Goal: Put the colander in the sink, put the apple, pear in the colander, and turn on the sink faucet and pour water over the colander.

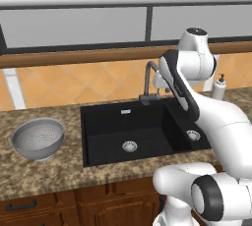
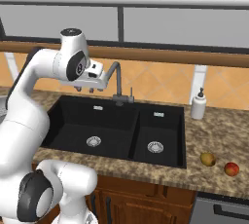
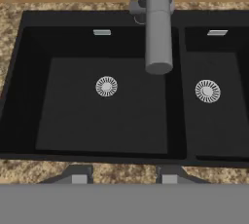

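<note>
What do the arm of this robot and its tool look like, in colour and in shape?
The arm is glossy white, built of thick rounded links with dark grey bands and caps at the joints. The tool is a small white block ending in two short dark grey fingers. No cables show.

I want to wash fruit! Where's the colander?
In the left base view, the colander sits upright on the counter, left of the sink.

sink faucet (image 3: 158,28) juts over open sink (image 3: 29,96) basins
</note>
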Controlling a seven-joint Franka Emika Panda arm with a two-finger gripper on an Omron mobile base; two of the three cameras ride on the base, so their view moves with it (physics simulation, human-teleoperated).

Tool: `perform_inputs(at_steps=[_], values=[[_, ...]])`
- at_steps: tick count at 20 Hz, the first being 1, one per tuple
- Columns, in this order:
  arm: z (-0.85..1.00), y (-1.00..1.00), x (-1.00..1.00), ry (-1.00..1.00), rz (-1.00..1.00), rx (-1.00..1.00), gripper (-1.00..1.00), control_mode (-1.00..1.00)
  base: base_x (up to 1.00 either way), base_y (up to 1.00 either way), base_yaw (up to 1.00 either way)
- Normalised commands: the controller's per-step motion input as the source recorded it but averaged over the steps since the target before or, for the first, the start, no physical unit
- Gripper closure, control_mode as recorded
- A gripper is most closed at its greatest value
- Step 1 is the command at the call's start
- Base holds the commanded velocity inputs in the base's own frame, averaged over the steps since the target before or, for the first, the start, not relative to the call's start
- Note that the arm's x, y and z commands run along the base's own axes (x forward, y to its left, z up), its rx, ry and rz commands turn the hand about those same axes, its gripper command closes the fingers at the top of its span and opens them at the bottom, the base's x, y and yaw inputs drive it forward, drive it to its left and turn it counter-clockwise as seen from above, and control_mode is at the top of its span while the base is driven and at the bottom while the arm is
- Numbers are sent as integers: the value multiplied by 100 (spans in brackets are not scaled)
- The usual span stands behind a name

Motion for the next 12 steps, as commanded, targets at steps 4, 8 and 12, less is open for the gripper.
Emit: perform_inputs(at_steps=[4, 8, 12], values=[[-11, 18, -35, -2, 2, -2, -100, -100, 0, 0, 0], [-24, 71, -32, 1, 5, -4, -100, -100, 0, 0, 0], [-24, 98, -4, 10, 0, -5, -100, -100, 0, 0, 0]])
